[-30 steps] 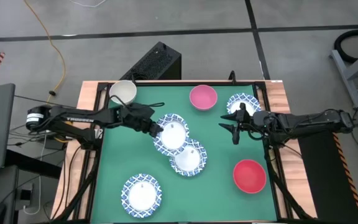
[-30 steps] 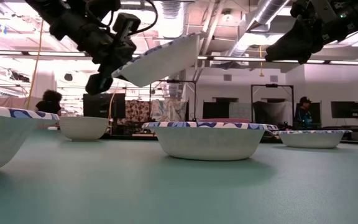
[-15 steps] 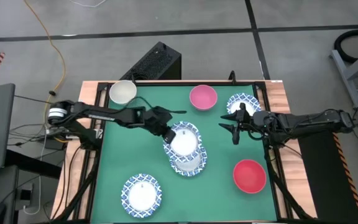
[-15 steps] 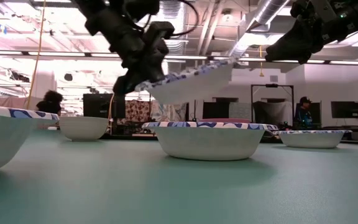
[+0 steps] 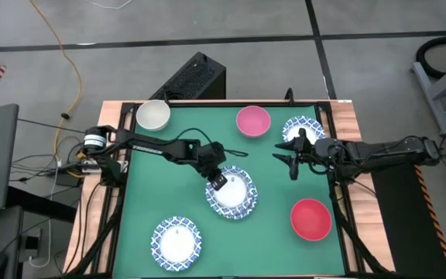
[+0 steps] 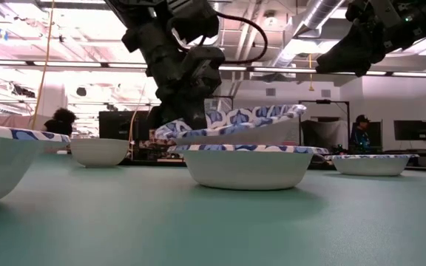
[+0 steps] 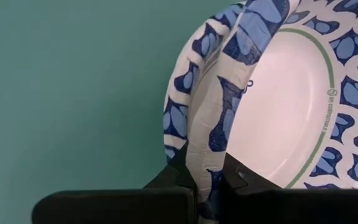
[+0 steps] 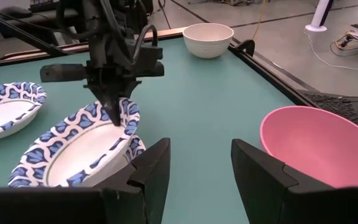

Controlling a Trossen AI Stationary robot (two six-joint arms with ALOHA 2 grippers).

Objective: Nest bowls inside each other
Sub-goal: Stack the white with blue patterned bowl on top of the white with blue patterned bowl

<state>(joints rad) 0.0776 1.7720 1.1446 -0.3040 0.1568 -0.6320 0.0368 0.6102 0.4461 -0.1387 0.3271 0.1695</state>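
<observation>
My left gripper (image 5: 217, 180) is shut on a white bowl with a blue patterned rim (image 6: 231, 122). That bowl hangs tilted just over a second blue-rimmed bowl (image 6: 246, 168), which stands on its base mid-table. My right gripper (image 5: 291, 159) waits open above the table's right side, holding nothing. A cream bowl (image 5: 152, 115), a pink bowl (image 5: 253, 121) and a blue-rimmed bowl (image 5: 303, 129) stand along the far edge. A red bowl (image 5: 310, 218) sits near right and another blue-rimmed bowl (image 5: 176, 239) near left. My left gripper pinches the held bowl's rim (image 7: 209, 163) on its left side, one finger inside the bowl and one outside. The fingers (image 8: 115, 111) slant down from the table's left. The bowl hangs tilted, its right side higher, right above the lower bowl; whether they touch I cannot tell.
The green mat (image 5: 153, 186) has a raised dark frame along its edges. Bare mat lies between the middle bowls and the near-left bowl. In the low view a person (image 6: 361, 133) shows in the room beyond the table.
My left gripper has carried the blue-rimmed bowl down and toward the table's right and near edge. The bowl now sits straight over the mid-table bowl. It still hangs at a clear slant. My right gripper has kept still.
</observation>
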